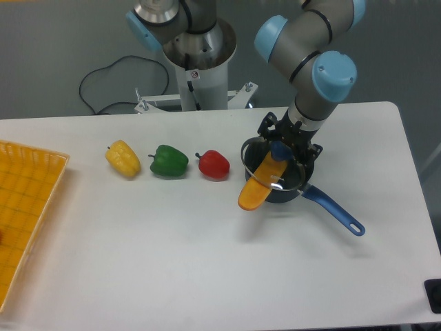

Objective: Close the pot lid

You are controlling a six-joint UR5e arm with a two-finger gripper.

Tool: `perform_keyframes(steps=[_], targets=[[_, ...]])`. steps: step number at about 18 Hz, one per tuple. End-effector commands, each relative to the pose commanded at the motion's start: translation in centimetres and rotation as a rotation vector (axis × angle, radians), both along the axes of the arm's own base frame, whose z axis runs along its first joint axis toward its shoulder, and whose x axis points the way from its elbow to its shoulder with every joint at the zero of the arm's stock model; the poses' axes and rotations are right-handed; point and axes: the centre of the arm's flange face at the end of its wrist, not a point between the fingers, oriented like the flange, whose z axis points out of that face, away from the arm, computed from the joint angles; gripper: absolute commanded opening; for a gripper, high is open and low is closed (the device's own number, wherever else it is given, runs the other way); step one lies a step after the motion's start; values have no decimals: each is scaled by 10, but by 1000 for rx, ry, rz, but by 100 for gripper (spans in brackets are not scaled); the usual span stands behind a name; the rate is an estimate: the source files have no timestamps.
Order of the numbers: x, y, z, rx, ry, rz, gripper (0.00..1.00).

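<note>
One tool (281, 147) was seen, pointed down over the pot (289, 187). It was open around the blue knob of the one lid (269, 172). The lid was tilted over the pot, and its lower edge was close to the pot's rim, though it could not be told if they touched. One pot was seen on the white counter (207, 255), right under the tool. Its long blue handle (334, 211) was pointed away from the tool, toward the front right. One orange thing (258, 187) was seen sticking out of the pot below the tool, partly behind the glass of the lid. Three peppers were lined up to the left of the tool: one red pepper (213, 165) nearest, one green pepper (169, 161) next, and one yellow pepper (122, 158) farthest. One yellow tray (24, 207) was seen far to the left.
</note>
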Motion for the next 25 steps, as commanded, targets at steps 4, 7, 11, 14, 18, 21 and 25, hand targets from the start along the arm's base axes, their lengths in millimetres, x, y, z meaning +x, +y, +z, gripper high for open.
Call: perform_keyframes(steps=[4,7,11,14,18,21,25], targets=[[-11,2,27,4,0,4,100],[-16,8,52,35,21,5,100],[-23,16,84,96,136,-6,100],[-32,13,105,109,182,-13,100],[-39,-5,114,-63,253,-211,100],[-43,-16,116,-102,268,-361,100],[-50,-33,124,-104,281,-337,100]])
